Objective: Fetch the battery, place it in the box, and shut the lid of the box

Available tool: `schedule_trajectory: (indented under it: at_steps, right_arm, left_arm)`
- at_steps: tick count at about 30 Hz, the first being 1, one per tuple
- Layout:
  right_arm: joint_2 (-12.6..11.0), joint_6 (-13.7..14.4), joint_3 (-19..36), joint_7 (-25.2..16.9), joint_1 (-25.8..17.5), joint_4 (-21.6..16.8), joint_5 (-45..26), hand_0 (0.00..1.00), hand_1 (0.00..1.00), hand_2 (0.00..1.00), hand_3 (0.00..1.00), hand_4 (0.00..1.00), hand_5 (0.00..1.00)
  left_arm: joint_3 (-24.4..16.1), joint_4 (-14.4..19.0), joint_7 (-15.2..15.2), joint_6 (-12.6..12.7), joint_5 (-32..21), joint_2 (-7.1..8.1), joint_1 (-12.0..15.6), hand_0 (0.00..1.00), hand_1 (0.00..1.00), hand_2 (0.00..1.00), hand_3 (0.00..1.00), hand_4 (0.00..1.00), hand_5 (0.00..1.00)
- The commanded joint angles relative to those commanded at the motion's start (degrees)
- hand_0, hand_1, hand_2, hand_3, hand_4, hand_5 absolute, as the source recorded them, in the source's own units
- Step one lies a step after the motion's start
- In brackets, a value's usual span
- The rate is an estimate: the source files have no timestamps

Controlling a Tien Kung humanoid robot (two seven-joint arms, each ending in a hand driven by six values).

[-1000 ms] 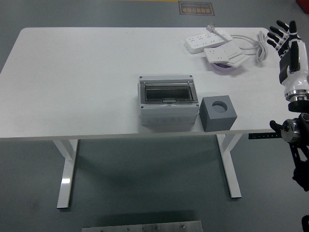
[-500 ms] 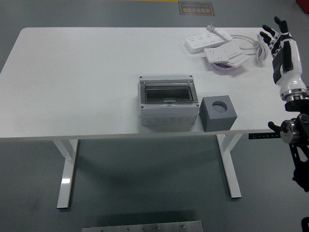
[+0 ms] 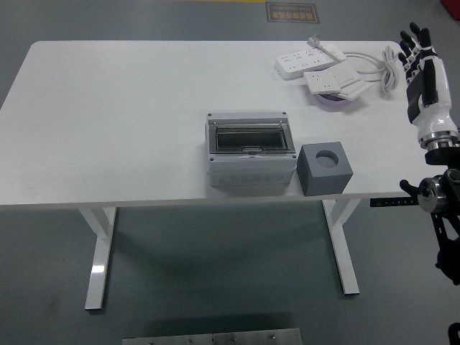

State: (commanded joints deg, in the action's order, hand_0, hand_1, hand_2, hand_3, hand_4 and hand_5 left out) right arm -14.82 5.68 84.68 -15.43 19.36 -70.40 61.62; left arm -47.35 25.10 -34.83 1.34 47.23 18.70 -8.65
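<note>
The right hand [image 3: 419, 56] is raised beyond the right edge of the white table [image 3: 108, 108], fingers [image 3: 413, 39] spread wide and holding nothing. The grey enclosure box [image 3: 251, 152] is seen near the front edge, its dark transparent lid [image 3: 249, 138] lying flat over the top. A grey block [image 3: 325, 168] with a round hole stands just beside it on the right. No battery can be made out. White power strips [image 3: 316, 65] with coiled cable [image 3: 381, 68] lie at the far right.
</note>
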Motion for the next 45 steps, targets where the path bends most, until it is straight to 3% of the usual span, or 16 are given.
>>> schedule_trajectory:
  at_steps: [6,19,20,25,26,27,31,32,37,38,43,44,45]
  right_arm:
    - [0.47,1.33,0.26,-2.15,-0.18,2.00,-1.68,0.967,0.998,0.998,0.998,0.998,0.998]
    - [2.58,6.87,0.00,-14.28,-1.18,7.55,-9.44,0.998,0.998,0.977,0.998,0.998,0.998]
    - [2.65,7.46,-0.03,-15.09,-1.17,7.70,-9.75,0.955,0.884,0.894,0.982,0.998,0.998]
    - [2.89,11.49,-0.58,-19.02,-1.00,7.75,-10.28,0.955,0.884,0.894,0.982,0.998,0.998]
    - [2.94,12.13,-0.75,-19.38,-0.97,7.62,-10.05,0.855,0.810,0.836,0.901,0.998,0.996]
    - [3.03,12.87,-0.92,-19.71,-0.94,7.41,-9.65,0.855,0.810,0.836,0.901,0.998,0.996]
    - [3.47,13.66,-0.81,-17.73,-1.04,6.36,-5.74,0.855,0.810,0.836,0.901,0.998,0.996]
    - [3.55,13.45,-0.60,-16.69,-1.09,6.05,-4.54,0.656,0.649,0.704,0.763,0.964,0.822]
    - [3.46,9.74,0.87,-10.07,-1.60,3.91,3.93,0.656,0.649,0.704,0.763,0.964,0.822]
    - [3.37,8.95,1.04,-8.69,-1.72,3.49,5.77,0.489,0.527,0.613,0.656,0.668,0.228]
    - [3.13,7.96,0.97,-4.51,-2.08,2.23,12.89,0.489,0.527,0.613,0.656,0.668,0.228]
    - [3.11,8.12,0.87,-4.32,-2.11,2.09,14.07,0.821,0.846,0.842,0.882,0.642,0.027]
    - [3.08,8.37,0.74,-4.28,-2.13,1.96,14.99,0.821,0.846,0.842,0.882,0.642,0.027]
  left_arm:
    - [0.60,-0.02,0.45,0.47,-1.22,0.27,0.67,0.862,0.895,0.832,0.794,0.843,0.492]
    - [1.39,-0.11,0.90,0.90,-2.73,0.33,1.70,0.862,0.894,0.832,0.797,0.844,0.492]
    - [1.42,-0.12,0.91,0.90,-2.79,0.30,1.72,0.862,0.893,0.833,0.800,0.845,0.492]
    - [1.53,-0.16,0.92,0.91,-3.08,0.08,1.87,0.862,0.893,0.833,0.800,0.845,0.492]
    - [1.54,-0.17,0.92,0.88,-3.11,0.03,1.88,0.861,0.893,0.833,0.801,0.845,0.491]
    - [1.56,-0.19,0.94,0.86,-3.17,-0.04,1.88,0.861,0.893,0.833,0.801,0.845,0.491]
    - [1.78,-0.27,1.14,0.88,-3.53,-0.31,1.89,0.861,0.893,0.833,0.801,0.845,0.491]
    - [1.84,-0.28,1.19,0.89,-3.61,-0.34,1.90,0.860,0.893,0.834,0.802,0.845,0.493]
    - [2.14,-0.28,1.35,0.86,-3.91,-0.23,1.96,0.860,0.893,0.834,0.802,0.845,0.493]
    - [2.17,-0.28,1.39,0.89,-3.96,-0.18,1.98,0.860,0.891,0.834,0.802,0.848,0.499]
    - [2.23,-0.26,1.45,1.01,-4.15,-0.06,2.11,0.860,0.891,0.834,0.802,0.848,0.499]
    - [2.28,-0.27,1.49,1.03,-4.25,-0.08,2.12,0.858,0.889,0.834,0.802,0.847,0.496]
    - [2.37,-0.28,1.55,1.06,-4.39,-0.10,2.13,0.858,0.889,0.834,0.802,0.847,0.496]
